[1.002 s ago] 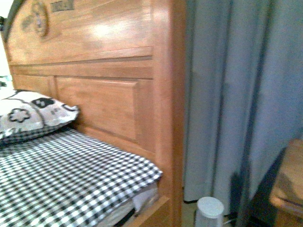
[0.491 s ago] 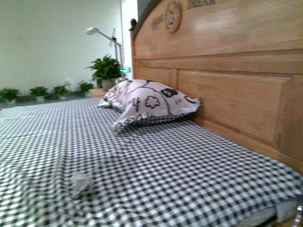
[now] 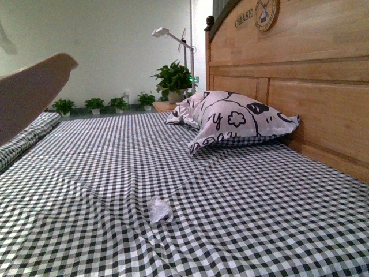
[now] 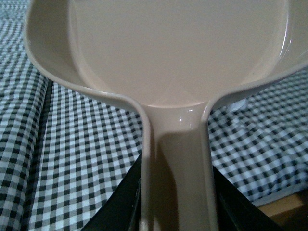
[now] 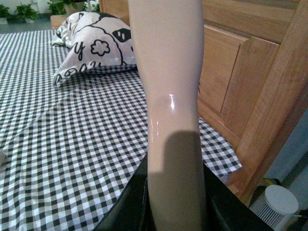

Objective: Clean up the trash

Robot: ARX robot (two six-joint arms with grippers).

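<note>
The trash, a small crumpled white paper wad, lies on the black-and-white checked bedsheet near the front middle. My left gripper is shut on the handle of the pink-beige dustpan; the pan's edge shows at the far left of the front view, raised above the bed. My right gripper is shut on the pink-beige brush handle, held over the bed's edge near the headboard. The brush head is out of view.
A patterned pillow rests against the wooden headboard. Potted plants and a lamp stand beyond the bed. A white round device stands on the floor beside the bed corner.
The front view has swung left from the headboard corner and curtain across the bed. The paper wad and then the dustpan edge came into view.
</note>
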